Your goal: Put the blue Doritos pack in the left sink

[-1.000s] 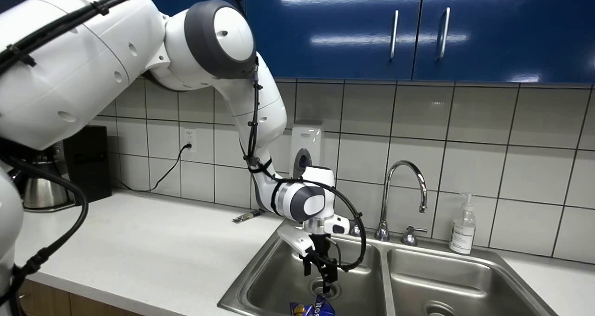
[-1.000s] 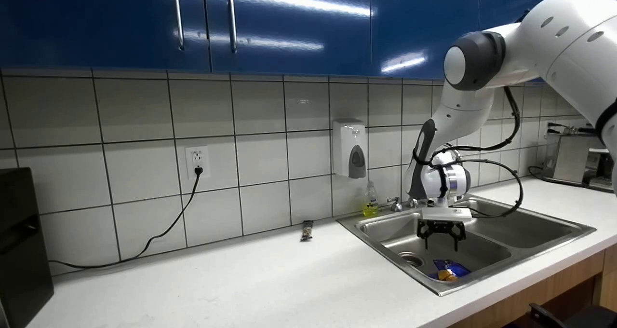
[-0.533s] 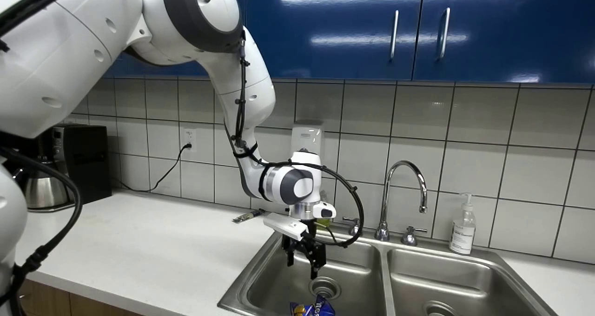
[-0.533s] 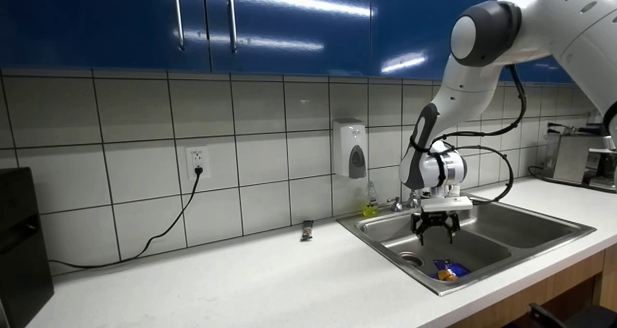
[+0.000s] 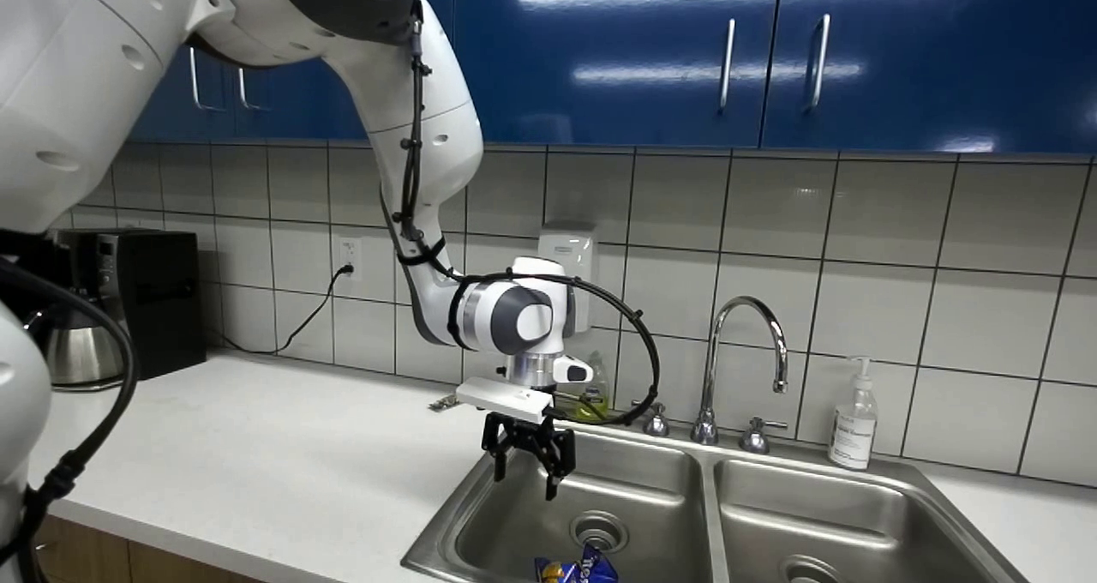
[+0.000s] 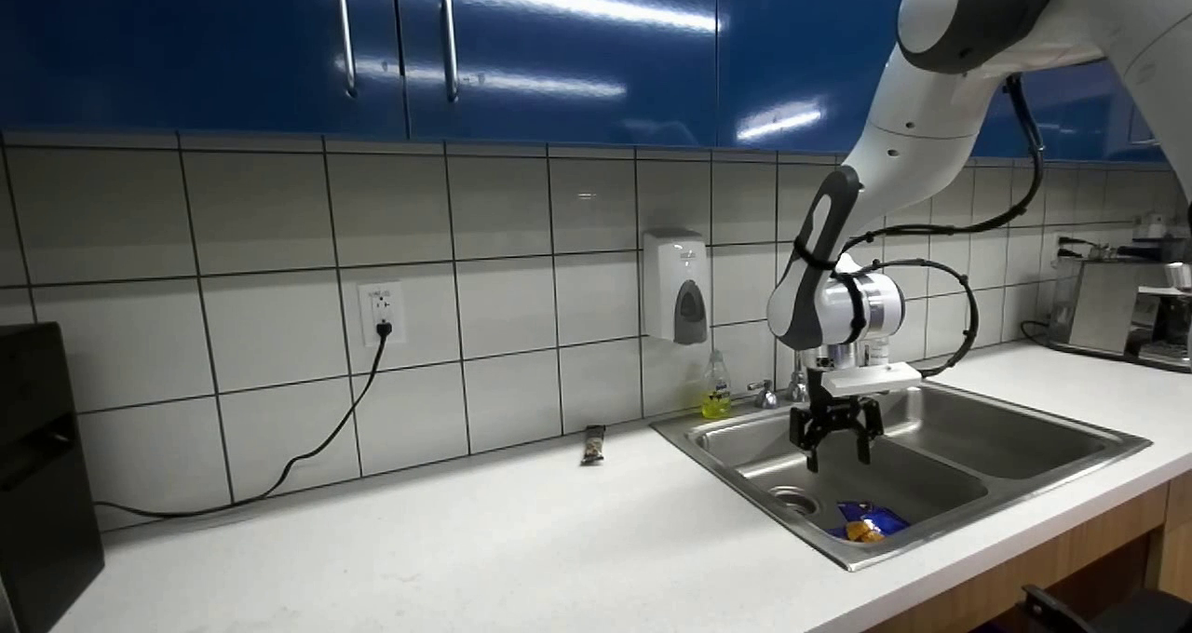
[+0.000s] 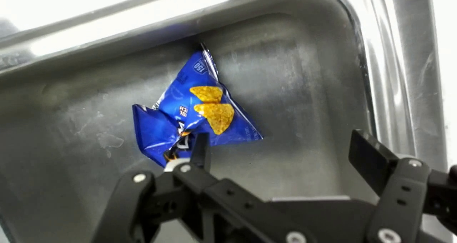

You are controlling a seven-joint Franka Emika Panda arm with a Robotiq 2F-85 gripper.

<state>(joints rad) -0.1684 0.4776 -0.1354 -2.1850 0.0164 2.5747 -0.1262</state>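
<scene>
The blue Doritos pack (image 7: 185,82) is a crinkled blue foil bag with orange chips printed on it. It lies on the floor of the left sink (image 7: 303,85), near one wall. The pack shows in both exterior views (image 5: 591,569) (image 6: 880,521), inside the left basin (image 5: 664,536) (image 6: 931,486); an exterior view cuts off its lower part. My gripper (image 7: 280,143) is open and empty. In both exterior views it hangs above the left basin (image 5: 524,485) (image 6: 839,463), apart from the pack. In the wrist view one finger overlaps and hides a small part of the pack.
The right basin (image 5: 814,501) adjoins the left one. The faucet (image 5: 710,369) and handles stand behind. A clear soap bottle (image 5: 854,420) and a yellow-green bottle (image 6: 716,386) stand at the back. A small snack bar (image 6: 593,445) lies on the white counter (image 6: 419,540).
My gripper has risen, moved away from the pack and turned slightly, staying open. The whole arm has lifted back. The pack has not moved.
</scene>
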